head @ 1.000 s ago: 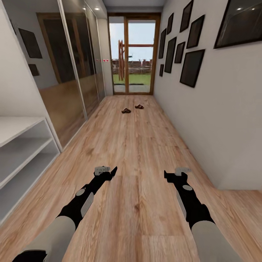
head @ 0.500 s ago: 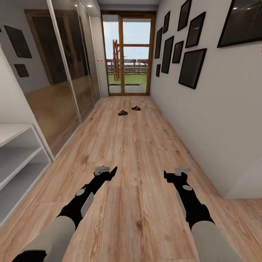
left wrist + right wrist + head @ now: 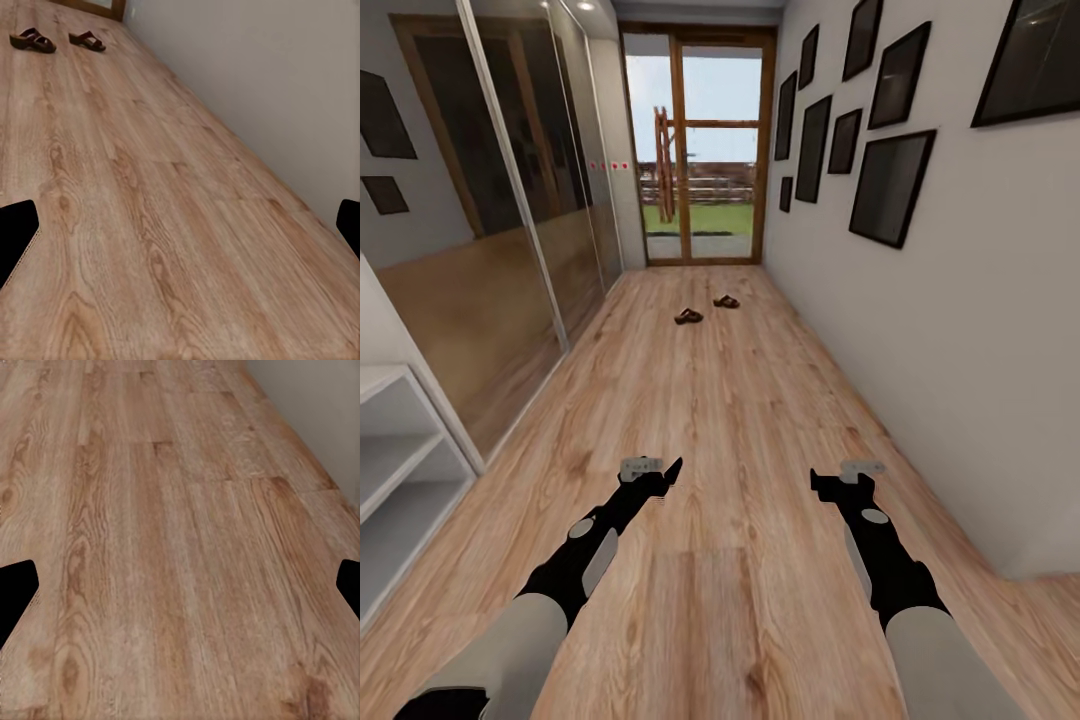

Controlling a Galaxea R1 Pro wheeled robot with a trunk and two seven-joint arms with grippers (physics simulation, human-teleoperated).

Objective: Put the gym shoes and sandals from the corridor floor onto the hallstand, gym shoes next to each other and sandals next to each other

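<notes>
Far beyond both open jaws lie 2 sandals.

Home corridor: framed pictures, sandals.

Two sandals on corridor floor; two arms; nine dark picture frames on right wall.

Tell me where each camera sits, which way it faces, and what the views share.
Head view: on the head, looking forward and down the corridor; both arms show, left gripper, right gripper.
Left wrist view: near the left gripper, facing the floor toward two sandals.
Right wrist view: near the right gripper, facing floor and wall base.
Shared: head and left wrist views show the sandals.
</notes>
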